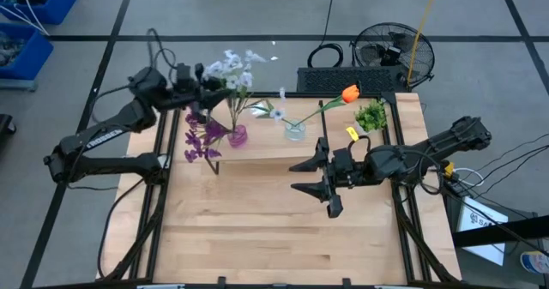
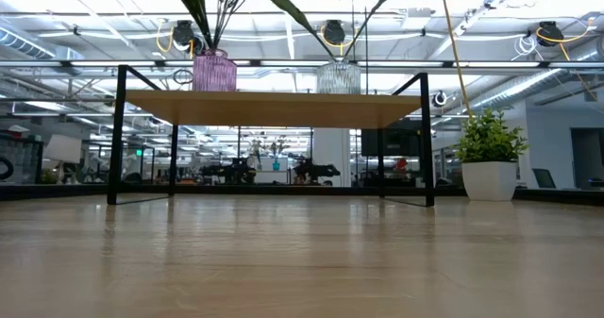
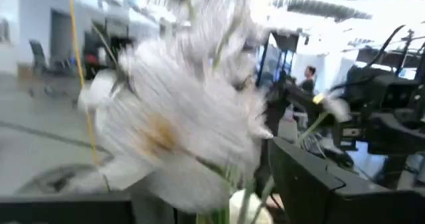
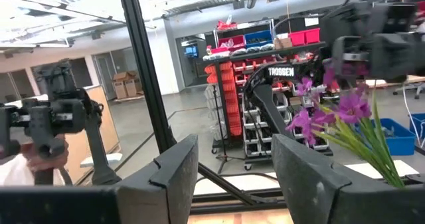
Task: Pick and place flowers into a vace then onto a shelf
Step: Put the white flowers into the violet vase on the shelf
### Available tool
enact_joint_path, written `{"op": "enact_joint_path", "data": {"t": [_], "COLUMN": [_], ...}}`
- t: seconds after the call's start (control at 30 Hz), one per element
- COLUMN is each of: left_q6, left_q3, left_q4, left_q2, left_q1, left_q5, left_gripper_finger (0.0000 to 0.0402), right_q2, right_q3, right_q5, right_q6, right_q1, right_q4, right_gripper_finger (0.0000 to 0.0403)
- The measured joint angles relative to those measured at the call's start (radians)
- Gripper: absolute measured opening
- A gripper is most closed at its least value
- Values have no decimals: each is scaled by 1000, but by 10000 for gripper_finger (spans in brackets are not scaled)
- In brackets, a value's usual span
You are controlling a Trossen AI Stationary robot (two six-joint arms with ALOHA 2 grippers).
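We are seeing the left gripper (image 1: 213,81) parting around the pale spray (image 1: 233,68) above the purple vase (image 1: 238,135), while the right gripper (image 1: 310,176) is waiting open.

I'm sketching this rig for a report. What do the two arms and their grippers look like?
Both arms are black jointed tubes with black cabling. The left gripper and right gripper each have two dark, angular, wedge-shaped fingers. White lettering runs along the left arm; a yellow tag sits near the right wrist.
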Motion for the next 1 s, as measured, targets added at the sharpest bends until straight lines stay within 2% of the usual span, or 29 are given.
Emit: {"op": "enact_joint_path", "data": {"t": [0.27, 0.47, 0.73, 0.87, 1.0], "left_q6": [-24, -51, -98, -99, -99], "left_q3": [0, 2, 2, 0, 0], "left_q4": [121, 85, -159, -170, -165], "left_q2": [-155, -226, -171, -115, -83], "left_q1": [0, 0, -31, -61, -87], "left_q5": [-12, -10, -1, 55, 66], "left_gripper_finger": [180, 179, 179, 179, 179], "right_q2": [-57, -87, -88, -87, -87], "right_q3": [0, 0, 0, 0, 0], "right_q5": [1, 2, 2, 2, 2], "right_q6": [-23, -23, -23, -27, -27], "right_q1": [0, 0, 0, 0, 0], "right_q4": [-89, -128, -130, -131, -131], "right_gripper_finger": [183, 183, 183, 183, 183]}}
